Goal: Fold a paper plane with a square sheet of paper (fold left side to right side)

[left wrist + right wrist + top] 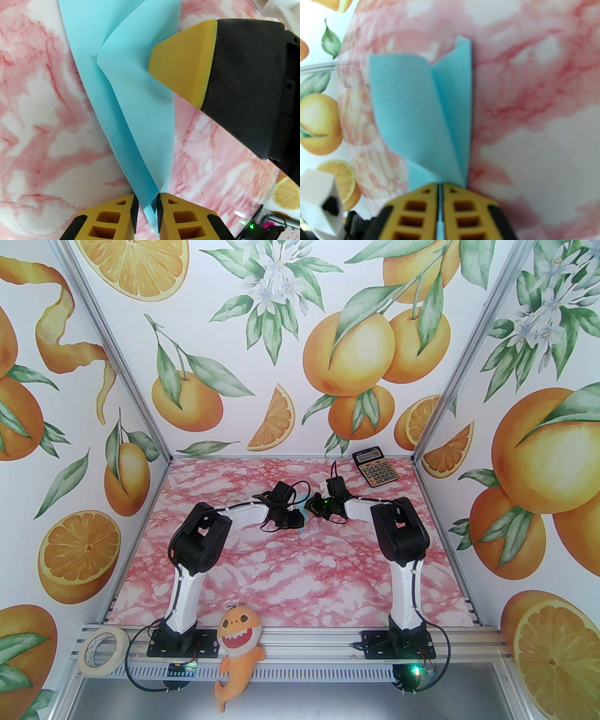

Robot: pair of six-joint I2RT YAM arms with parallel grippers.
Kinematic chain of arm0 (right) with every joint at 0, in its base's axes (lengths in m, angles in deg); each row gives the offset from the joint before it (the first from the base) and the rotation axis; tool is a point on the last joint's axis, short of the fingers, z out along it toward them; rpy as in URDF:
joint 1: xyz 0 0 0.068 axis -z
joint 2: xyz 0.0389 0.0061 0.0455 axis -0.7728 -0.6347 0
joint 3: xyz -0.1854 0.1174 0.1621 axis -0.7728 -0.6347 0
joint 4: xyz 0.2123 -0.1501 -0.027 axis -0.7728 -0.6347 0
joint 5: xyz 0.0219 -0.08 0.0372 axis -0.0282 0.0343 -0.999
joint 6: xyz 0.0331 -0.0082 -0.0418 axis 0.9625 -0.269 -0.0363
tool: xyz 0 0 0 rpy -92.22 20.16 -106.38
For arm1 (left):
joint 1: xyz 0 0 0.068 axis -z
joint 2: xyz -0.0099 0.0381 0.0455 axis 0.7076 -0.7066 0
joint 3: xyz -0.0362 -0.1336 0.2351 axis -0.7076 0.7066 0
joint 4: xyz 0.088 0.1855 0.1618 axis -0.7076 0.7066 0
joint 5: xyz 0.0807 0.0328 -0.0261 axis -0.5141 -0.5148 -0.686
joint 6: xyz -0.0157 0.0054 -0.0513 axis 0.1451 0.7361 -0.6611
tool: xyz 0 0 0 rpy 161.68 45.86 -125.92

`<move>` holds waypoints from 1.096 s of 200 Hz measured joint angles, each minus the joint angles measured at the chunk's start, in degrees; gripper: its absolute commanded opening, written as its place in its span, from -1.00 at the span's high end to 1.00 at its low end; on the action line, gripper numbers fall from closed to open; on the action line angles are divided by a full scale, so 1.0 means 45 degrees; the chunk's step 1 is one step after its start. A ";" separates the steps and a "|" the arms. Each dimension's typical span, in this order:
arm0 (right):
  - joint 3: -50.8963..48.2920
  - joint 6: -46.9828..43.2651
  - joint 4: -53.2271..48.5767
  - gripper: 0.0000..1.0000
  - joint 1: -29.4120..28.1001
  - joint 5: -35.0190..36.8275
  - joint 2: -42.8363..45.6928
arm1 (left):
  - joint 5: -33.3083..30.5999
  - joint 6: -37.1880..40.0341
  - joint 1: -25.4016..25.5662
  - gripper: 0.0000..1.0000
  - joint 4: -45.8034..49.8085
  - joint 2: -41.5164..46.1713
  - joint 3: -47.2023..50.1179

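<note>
The partly folded light-blue paper (140, 112) is pinched mid-table (300, 577) from both sides: its pointed end by the left gripper (147, 204), its side edge by the right gripper (440, 194) — both jaws narrowed onto it.

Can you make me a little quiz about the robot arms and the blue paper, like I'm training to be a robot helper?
1. True or false: the calculator lies at the far right of the table.
2. The paper is: A pink, B light blue, C green?
3. How many grippers are pinching the paper?
Key: 1 true. 2 B. 3 two, the left gripper and the right gripper.
</note>
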 measured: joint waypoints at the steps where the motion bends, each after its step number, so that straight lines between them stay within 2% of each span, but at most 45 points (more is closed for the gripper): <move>1: 0.0000 0.0000 0.0000 0.75 0.0000 0.0000 0.0000 | 0.0000 0.0000 0.0000 0.53 0.0000 0.0000 0.0000; 89: -0.0024 -0.0243 -0.0447 0.83 -0.0413 -0.0403 0.0253 | -0.0078 -0.0024 0.0078 0.53 0.0000 0.0000 0.0000; 141: -0.1035 -0.0126 -0.0418 0.83 -0.0607 -0.0466 0.1141 | -0.0126 -0.0209 0.0092 0.54 0.0005 0.0000 0.0000; 219: -0.1273 -0.0136 -0.0049 0.86 -0.0573 -0.0257 0.0884 | -0.0126 -0.0233 0.0087 0.53 0.0000 0.0000 0.0005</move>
